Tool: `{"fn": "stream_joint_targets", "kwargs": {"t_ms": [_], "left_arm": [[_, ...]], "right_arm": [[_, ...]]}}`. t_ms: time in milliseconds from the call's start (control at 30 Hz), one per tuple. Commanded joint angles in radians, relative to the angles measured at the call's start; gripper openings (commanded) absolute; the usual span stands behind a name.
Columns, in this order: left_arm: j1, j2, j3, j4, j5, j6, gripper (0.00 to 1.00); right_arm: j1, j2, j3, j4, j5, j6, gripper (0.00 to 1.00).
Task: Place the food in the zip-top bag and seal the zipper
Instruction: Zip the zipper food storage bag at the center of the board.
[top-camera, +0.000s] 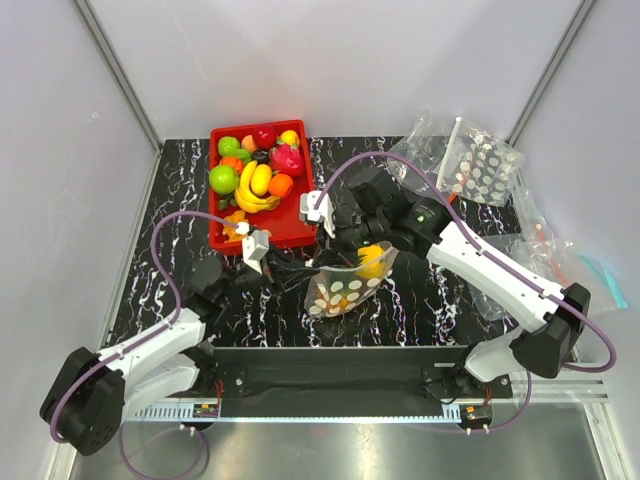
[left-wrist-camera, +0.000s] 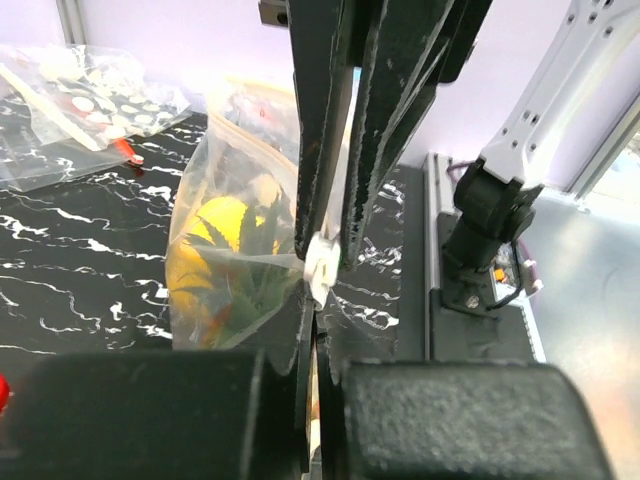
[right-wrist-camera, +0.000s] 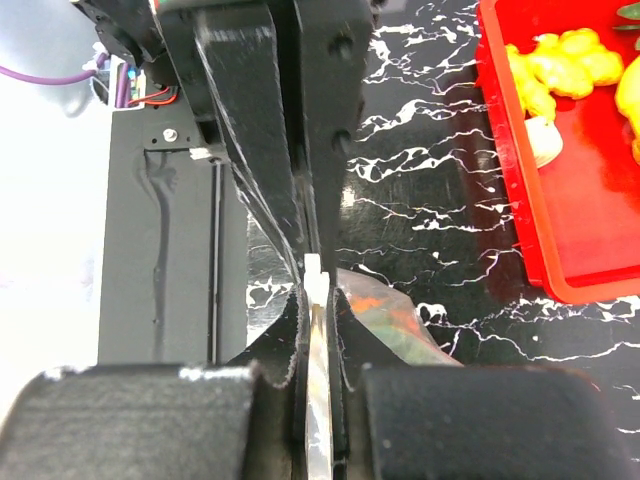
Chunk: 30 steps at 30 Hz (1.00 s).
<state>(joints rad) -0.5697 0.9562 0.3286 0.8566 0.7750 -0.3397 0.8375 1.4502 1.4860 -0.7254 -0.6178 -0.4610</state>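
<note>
Stretching between plain pale lilac wall panels set in slim metal posts, the desk (top-camera: 420, 305) is a glossy black slab veined with white like marble, with a black rail (top-camera: 330, 358) along its near edge. A red tray (top-camera: 292, 222), rectangular with a raised rim, sits toward the far side, left of centre. It is heaped with smooth, shiny plastic toy produce: curved yellow bananas (top-camera: 255, 190), a round green apple (top-camera: 223, 179), and red and orange pieces. Crumpled spare bags (top-camera: 480, 165) of clear film lie at the far right corner, one of them dotted. Near the middle of the desk, just in front of the tray, the zip-top bag (top-camera: 345, 288) is held up between the two arms. Its clear crinkly film carries rows of white dots and bulges around the food (top-camera: 372, 262), a rounded orange-yellow piece. Through the film, the left wrist view shows spiky green leaves against the yellow. Whether the bag's lower corner touches the desk I cannot tell. The left tool (left-wrist-camera: 325, 255) is pinched narrow on the bag's top edge, its scuffed black fingers (left-wrist-camera: 310, 150) pressed together with the pale strip of the zipper (left-wrist-camera: 322, 268) squeezed between them. The right tool (right-wrist-camera: 315, 280) is closed the same way on that edge, with thin film caught between its matte black fingers (right-wrist-camera: 245, 120) and the bag bulging just beyond.
</note>
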Motion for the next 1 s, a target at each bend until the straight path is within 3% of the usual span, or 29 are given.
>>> {"fn": "stream_joint_targets", "kwargs": {"t_ms": [0,467,800,967], "left_arm": [[0.031,-0.048,-0.016,0.191,-0.039,-0.08,0.0],[0.188,-0.036,-0.117,0.386,-0.089,-0.309,0.0],[0.28,-0.244,-0.077,-0.163,-0.364,-0.197,0.0],[0.329,-0.241,-0.069,-0.209,-0.41,-0.226,0.0]], "right_arm": [[-0.005,-0.043,-0.027,-0.006,0.055,-0.011,0.0],[-0.018,-0.113,-0.084,-0.012,0.199,-0.005,0.0],[-0.021,-0.204,-0.136,-0.051,0.302,0.085,0.0],[-0.023,-0.269,-0.2,-0.061,0.357,0.142,0.0]]}}
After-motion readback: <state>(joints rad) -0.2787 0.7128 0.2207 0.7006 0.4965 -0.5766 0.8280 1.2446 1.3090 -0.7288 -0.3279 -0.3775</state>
